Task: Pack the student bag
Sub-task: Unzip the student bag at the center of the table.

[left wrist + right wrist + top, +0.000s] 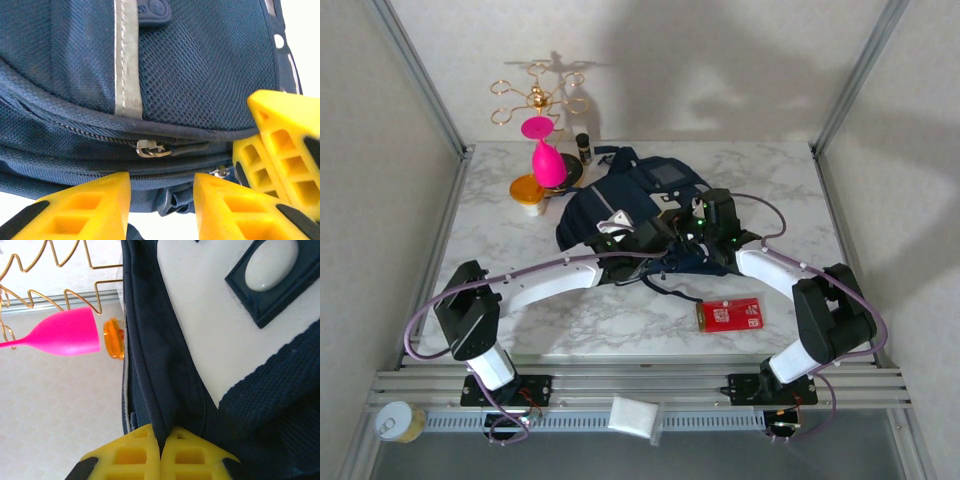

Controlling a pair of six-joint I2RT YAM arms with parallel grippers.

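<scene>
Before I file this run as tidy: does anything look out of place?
Yes: a white pouch lies on the front frame, off the tabletop and well apart from the student bag.

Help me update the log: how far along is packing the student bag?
Done: nothing looks packed; the red packet lies on the table beside the student bag. In hand: the right gripper pinches bag fabric, the left gripper stands open at the zipper pull. Left: probably unzipping, then loading.

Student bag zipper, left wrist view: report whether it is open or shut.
Shut where visible: the teeth beside the metal slider on the student bag are meshed, no gap. Beyond that, cannot tell.
</scene>
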